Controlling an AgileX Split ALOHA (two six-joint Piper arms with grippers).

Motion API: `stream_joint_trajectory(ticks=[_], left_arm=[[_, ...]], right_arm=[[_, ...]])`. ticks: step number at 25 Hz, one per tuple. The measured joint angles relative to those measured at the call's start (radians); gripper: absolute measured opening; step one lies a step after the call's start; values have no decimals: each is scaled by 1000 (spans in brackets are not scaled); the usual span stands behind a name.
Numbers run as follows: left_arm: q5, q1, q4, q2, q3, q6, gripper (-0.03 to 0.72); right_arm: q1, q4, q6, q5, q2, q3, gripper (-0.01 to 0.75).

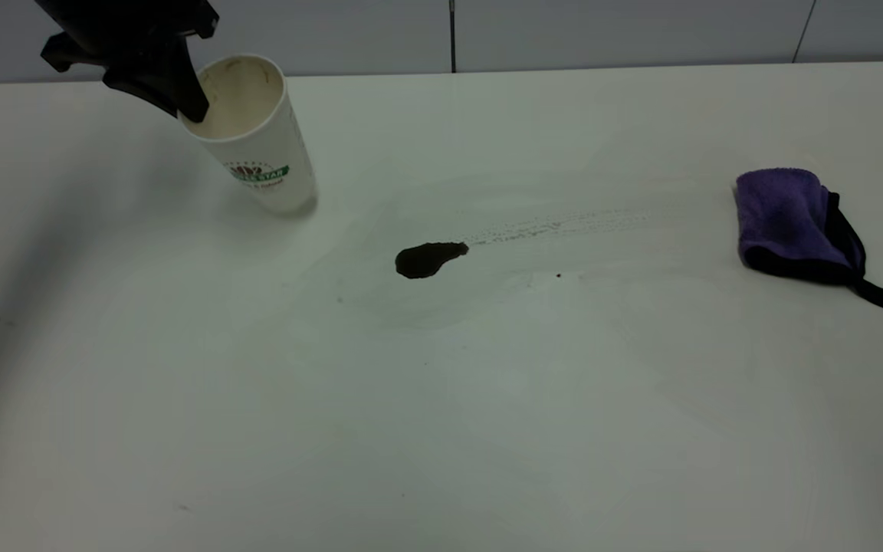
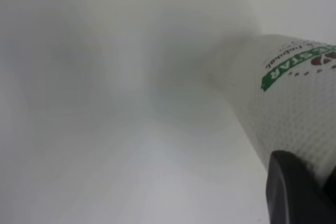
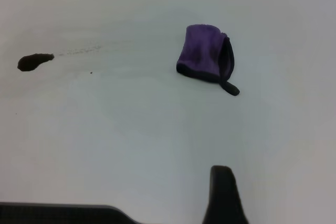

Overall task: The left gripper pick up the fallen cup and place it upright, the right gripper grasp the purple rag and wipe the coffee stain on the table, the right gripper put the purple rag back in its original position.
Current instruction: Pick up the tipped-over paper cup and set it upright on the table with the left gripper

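Note:
The fallen cup (image 1: 254,130) is at the far left of the table (image 1: 441,399), tilted with its mouth up and leaning left and its base on the tabletop. My left gripper (image 1: 190,103) is shut on the cup's rim, one black finger inside the cream-stained mouth. The left wrist view shows the cup's wall (image 2: 294,98) and green banner close up, with one dark finger (image 2: 294,192) against it. The coffee stain (image 1: 428,259) lies mid-table. The purple rag (image 1: 790,222) lies folded at the far right. My right gripper (image 3: 223,198) hovers well short of the rag (image 3: 205,59).
A faint trail of dried droplets (image 1: 556,226) runs right from the stain toward the rag. A tiny dark speck (image 1: 559,274) sits below it. A grey wall (image 1: 564,31) borders the table's far edge.

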Motion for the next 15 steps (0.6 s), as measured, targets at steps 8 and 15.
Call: stream_joint_trajectory(ticks=[8,15], left_arm=[[-40,2,-47,49,0,16,150],[-42,2,-42,23,0,23,552]], right_arm=[[0,0,0,0,0,0,565],[0,0,0,0,0,0,565]])
